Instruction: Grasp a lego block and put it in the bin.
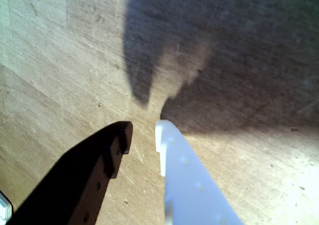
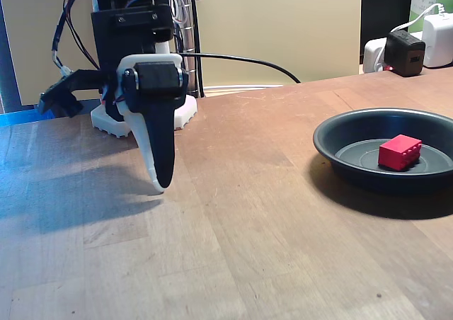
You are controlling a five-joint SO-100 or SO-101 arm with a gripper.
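Note:
The red lego block [image 2: 400, 152] lies on the flat bottom of the dark round bin [image 2: 354, 175] at the right of the fixed view. My gripper [image 2: 161, 185] hangs far to the left of the bin, pointing down with its tips just above the wooden table. In the wrist view the gripper [image 1: 143, 128] shows a black finger [image 1: 99, 170] on the left and a white finger [image 1: 189, 180] on the right. A narrow gap of bare table separates their tips, and nothing is held between them.
The arm's white base [image 2: 113, 124] stands at the back left, with wires and a black cable [image 2: 241, 56] running off behind. Power adapters [image 2: 403, 51] sit at the back right, past the table edge. Bare wood lies between gripper and bin.

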